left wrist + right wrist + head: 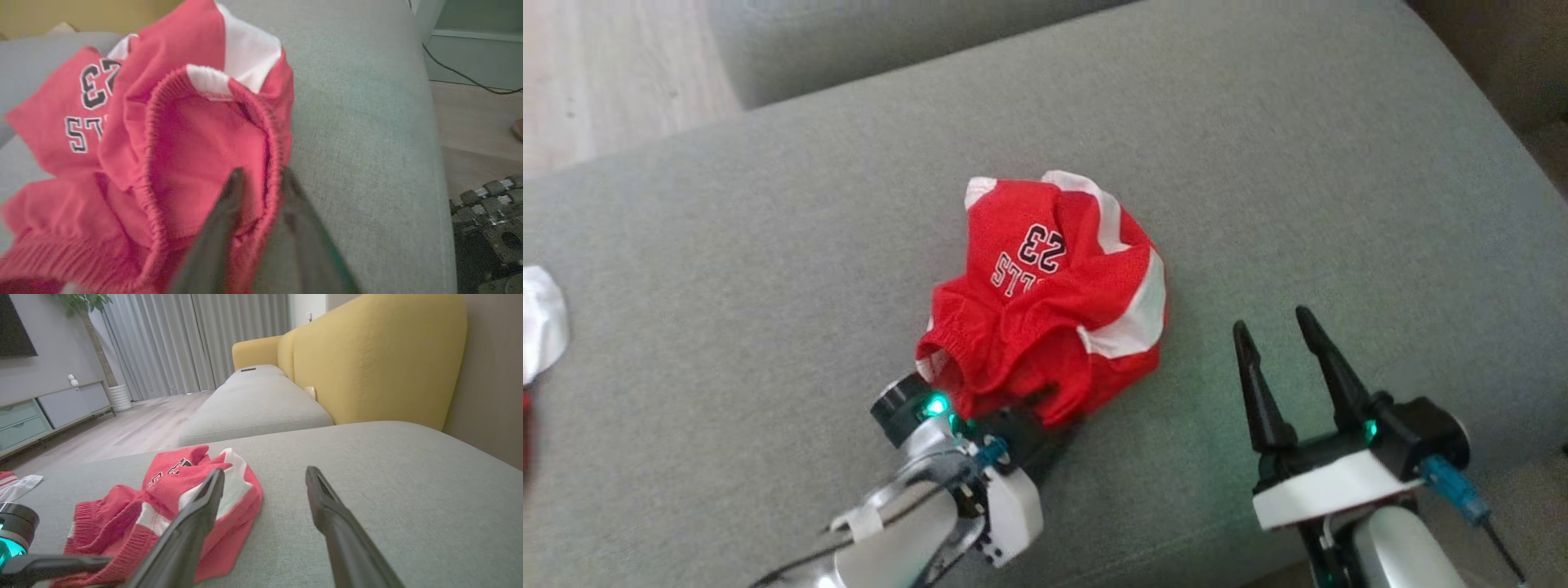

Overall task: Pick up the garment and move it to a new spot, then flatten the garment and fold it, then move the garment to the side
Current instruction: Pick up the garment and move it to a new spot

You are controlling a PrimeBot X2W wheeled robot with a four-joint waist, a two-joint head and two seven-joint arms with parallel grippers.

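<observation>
The garment [1045,294] is a pair of red shorts with white panels and the number 23, lying crumpled in the middle of the grey sofa cushion [768,245]. My left gripper [261,173] reaches into its near edge. In the left wrist view its two fingers stand parted, with the ribbed red hem [271,134] running between them. From the head camera the fabric hides those fingers only in part. My right gripper [1274,322] hovers open and empty to the right of the garment [175,498], fingers [204,506] well apart.
Another red and white garment [539,322] lies at the cushion's left edge. A second grey cushion [253,404] and the yellow backrest [367,355] lie beyond. Wooden floor [605,65] borders the sofa, with a cable [470,77] on it.
</observation>
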